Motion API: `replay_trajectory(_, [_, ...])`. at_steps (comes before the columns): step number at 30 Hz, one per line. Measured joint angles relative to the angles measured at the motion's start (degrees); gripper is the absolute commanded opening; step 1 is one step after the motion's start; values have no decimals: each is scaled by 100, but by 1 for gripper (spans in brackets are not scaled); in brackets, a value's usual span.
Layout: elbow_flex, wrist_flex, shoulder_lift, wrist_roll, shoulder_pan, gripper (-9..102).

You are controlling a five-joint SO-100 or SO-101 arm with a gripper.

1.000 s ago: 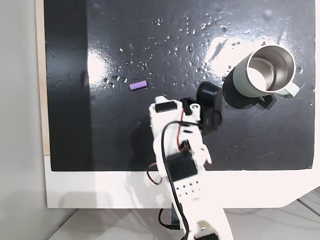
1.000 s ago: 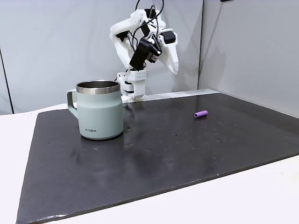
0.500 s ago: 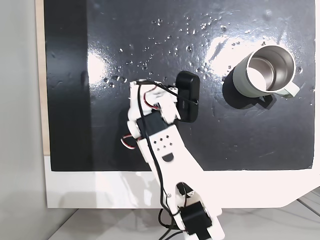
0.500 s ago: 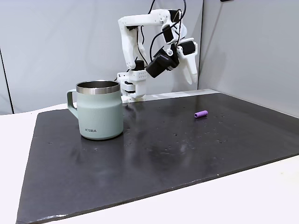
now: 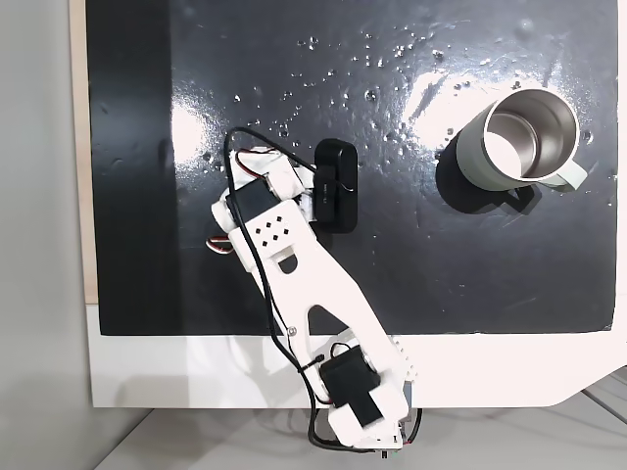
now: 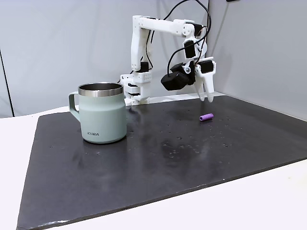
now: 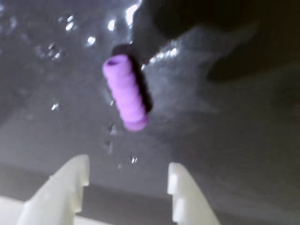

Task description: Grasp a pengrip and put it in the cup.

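Hand [image 7: 127,174] released, empty, above pengrip [image 7: 125,92] on worktop [image 6: 158,153]. Lower straight, put fingers either side of ribbed middle, then clench gently.

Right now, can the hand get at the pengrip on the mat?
Probably yes. The hand hangs open just above the pengrip, and nothing lies between them; the cup stands far aside.

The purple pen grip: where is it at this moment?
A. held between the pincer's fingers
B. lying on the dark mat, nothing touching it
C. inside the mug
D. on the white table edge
B: the pen grip lies on the dark mat, ahead of the open pincer, far from the mug.
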Motion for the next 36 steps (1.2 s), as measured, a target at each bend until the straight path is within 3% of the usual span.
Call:
replay_trajectory(20, [-114,-589,-1204,-26,211,22])
replay_trajectory(32, [-360,-589,-1380,-325,272,5])
replay_trajectory(36, [-360,-589,-1380,-387,299,4])
